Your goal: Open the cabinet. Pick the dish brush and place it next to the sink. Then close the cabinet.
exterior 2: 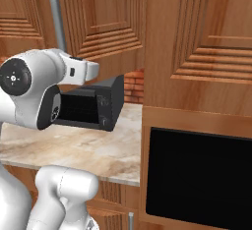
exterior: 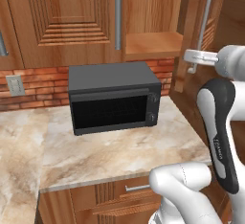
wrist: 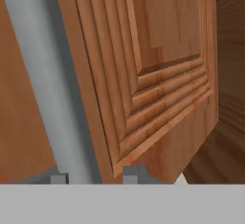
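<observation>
Simulated kitchen with red brick backsplash (exterior: 28,82) and marbled stone counter (exterior: 110,151). At far left on the brick, a grey wall outlet (exterior: 15,85). On the counter, a black microwave (exterior: 113,97), door closed. Overhead, the cabinet (exterior: 67,17): left door closed with its silver bar handle (exterior: 117,17), right door (exterior: 203,31) swung open, bare shelf (exterior: 153,43) exposed inside. At right, the gripper (exterior: 192,67) reaching to the lower end of the open door's handle (exterior: 206,19); from the hand camera, fingertips (wrist: 58,178) set on either side of that grey bar (wrist: 52,84), narrowly spread, firm clamping impossible to confirm. Dish brush position not discernible.
</observation>
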